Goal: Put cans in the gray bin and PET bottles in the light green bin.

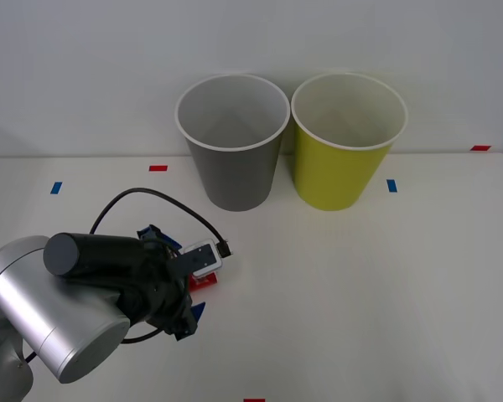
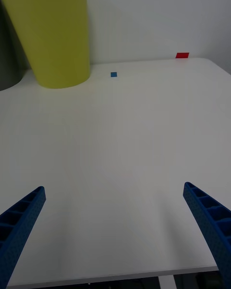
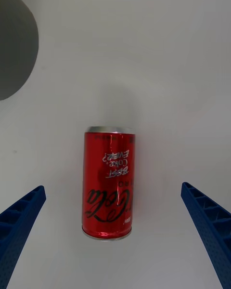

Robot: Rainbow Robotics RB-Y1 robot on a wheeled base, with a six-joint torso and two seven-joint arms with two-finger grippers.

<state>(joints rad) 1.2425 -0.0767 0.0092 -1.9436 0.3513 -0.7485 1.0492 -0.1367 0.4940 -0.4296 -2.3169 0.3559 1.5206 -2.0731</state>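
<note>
1. Your red can (image 3: 108, 183) lies on its side on the tabletop (image 1: 360, 285), in front of the gray bin (image 1: 233, 155).
2. Your left hand (image 3: 115, 231) hangs over the can, fingers spread wide, not touching.
3. Your right hand (image 2: 115, 231) is spread apart, well apart from the can, facing the light green bin (image 1: 344, 151).

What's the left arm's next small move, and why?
Probably lower the left gripper and close on the red can: the can lies on its side on the table between the open fingers, not yet gripped. The gray bin comes after.
</note>
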